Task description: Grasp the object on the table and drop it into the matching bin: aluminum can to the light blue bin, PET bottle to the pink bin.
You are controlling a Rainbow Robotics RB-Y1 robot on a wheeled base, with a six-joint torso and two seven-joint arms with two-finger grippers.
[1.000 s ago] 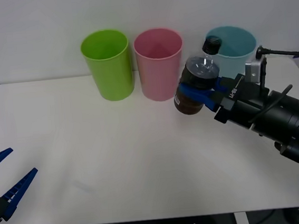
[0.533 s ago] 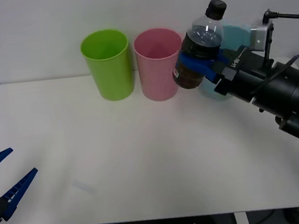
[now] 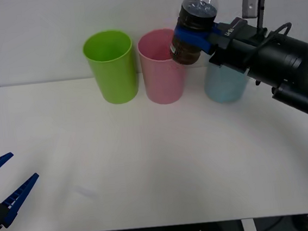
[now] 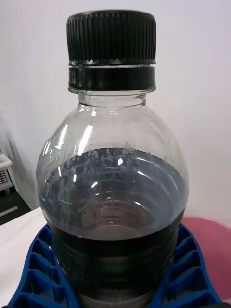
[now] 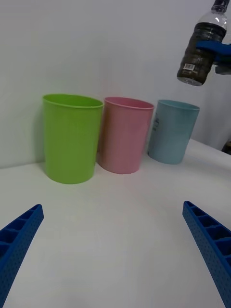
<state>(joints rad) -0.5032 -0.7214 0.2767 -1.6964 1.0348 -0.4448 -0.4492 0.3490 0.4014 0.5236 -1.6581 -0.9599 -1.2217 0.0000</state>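
My right gripper (image 3: 192, 35) is shut on the PET bottle (image 3: 193, 21), a small clear bottle with a black cap and dark brown lower half. It holds the bottle in the air, just right of and above the pink bin's (image 3: 163, 65) rim. In the right wrist view the bottle (image 4: 111, 192) sits between the blue fingers (image 4: 36, 274). The light blue bin (image 3: 224, 84) stands right of the pink one, partly behind my right arm. In the left wrist view the bottle (image 5: 201, 45) hangs above the light blue bin (image 5: 172, 131). My left gripper (image 3: 5, 187) rests open at the table's (image 3: 147, 160) near left.
A lime green bin (image 3: 111, 65) stands left of the pink bin, all three in a row at the table's far edge before a white wall. The white tabletop stretches wide between the bins and my left gripper.
My right gripper has lifted the bottle up and slightly left, from in front of the light blue bin to above the pink bin's right rim. The left arm has not moved.
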